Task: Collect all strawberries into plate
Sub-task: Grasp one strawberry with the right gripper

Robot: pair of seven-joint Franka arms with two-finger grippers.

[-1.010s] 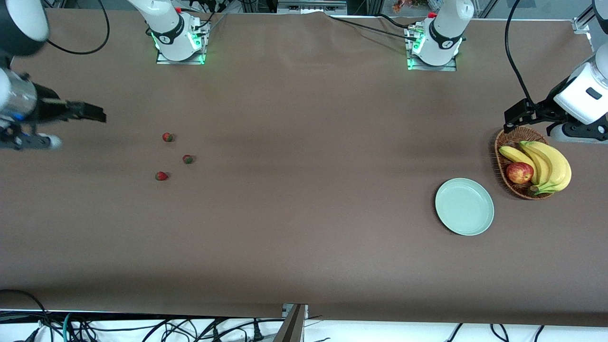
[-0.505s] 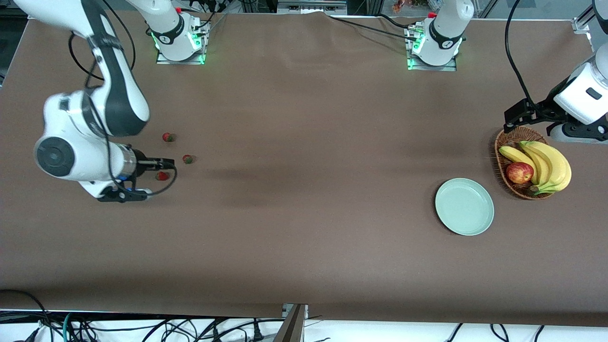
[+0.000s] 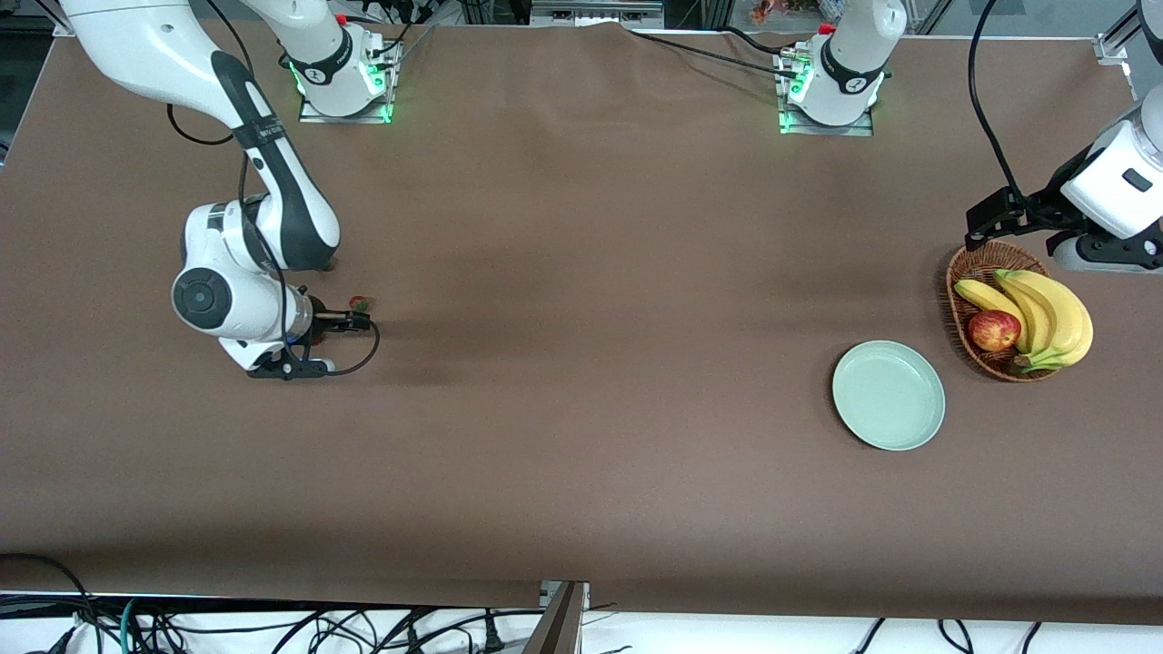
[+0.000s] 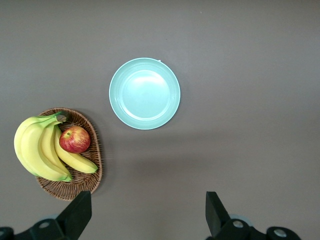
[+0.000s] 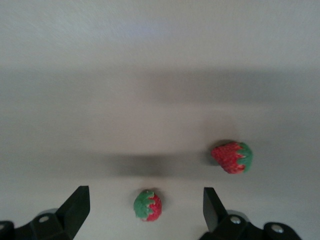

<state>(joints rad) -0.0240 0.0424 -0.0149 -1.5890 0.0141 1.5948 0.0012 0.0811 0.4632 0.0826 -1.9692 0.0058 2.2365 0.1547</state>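
Hanging low over the brown cloth-covered table [image 3: 581, 381] toward the right arm's end, the right gripper [image 3: 356, 319] has its jaws spread wide and empty. From the front, only one small red strawberry with a green leafy top [image 3: 361, 302] shows, peeking out just beside the fingertips, while the arm's white body hides the ground around it. The right wrist view shows more: two strawberries on the cloth, one strawberry [image 5: 148, 205] between the two dark fingers [image 5: 75, 206] though not touching either, and another strawberry [image 5: 232, 156] lying just outside that gap. The left gripper [image 3: 986, 221] waits over the table's other end, its jaws also spread and empty. Its wrist view looks down on the round, pale mint-green plate [image 4: 144, 93], bare, beside a brown wicker basket [image 4: 95, 170] holding yellow bananas [image 4: 37, 150] and a red apple [image 4: 75, 139].
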